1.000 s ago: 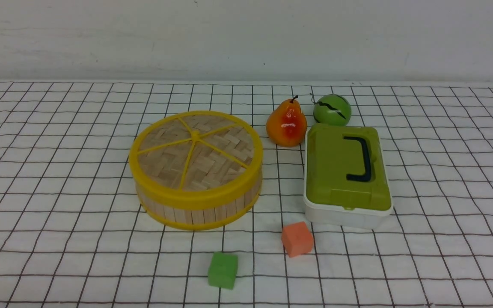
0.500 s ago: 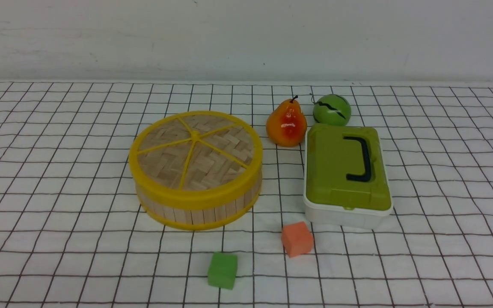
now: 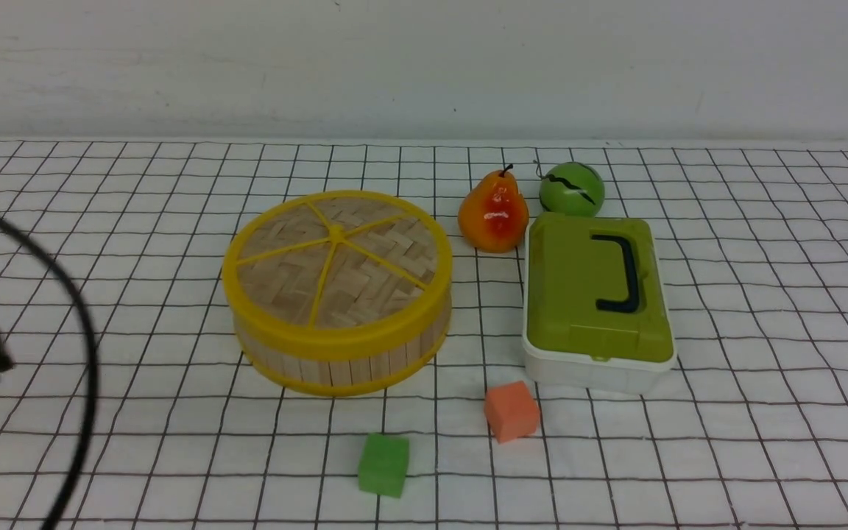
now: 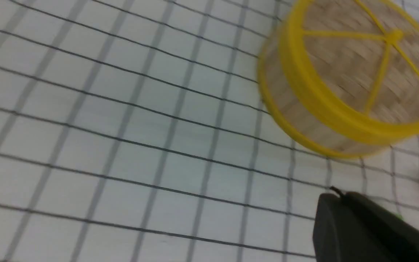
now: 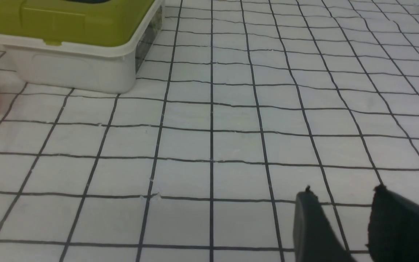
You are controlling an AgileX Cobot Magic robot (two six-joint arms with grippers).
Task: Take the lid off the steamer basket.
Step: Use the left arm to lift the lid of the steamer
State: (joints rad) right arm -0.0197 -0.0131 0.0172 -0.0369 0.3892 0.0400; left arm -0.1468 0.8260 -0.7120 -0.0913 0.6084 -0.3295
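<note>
With my left gripper (image 4: 336, 193) closed and empty, I should open it before nearing the lid's (image 3: 336, 335) rim.

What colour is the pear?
The pear is shiny orange and red, with a dark stem. It shows best in the front view.

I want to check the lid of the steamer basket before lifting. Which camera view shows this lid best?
The front view: the woven bamboo lid appears whole and sharp, with all its yellow spokes and rim. The left wrist view shows it blurred and partly cut off. The right wrist view shows only a yellow edge in one corner.
</note>
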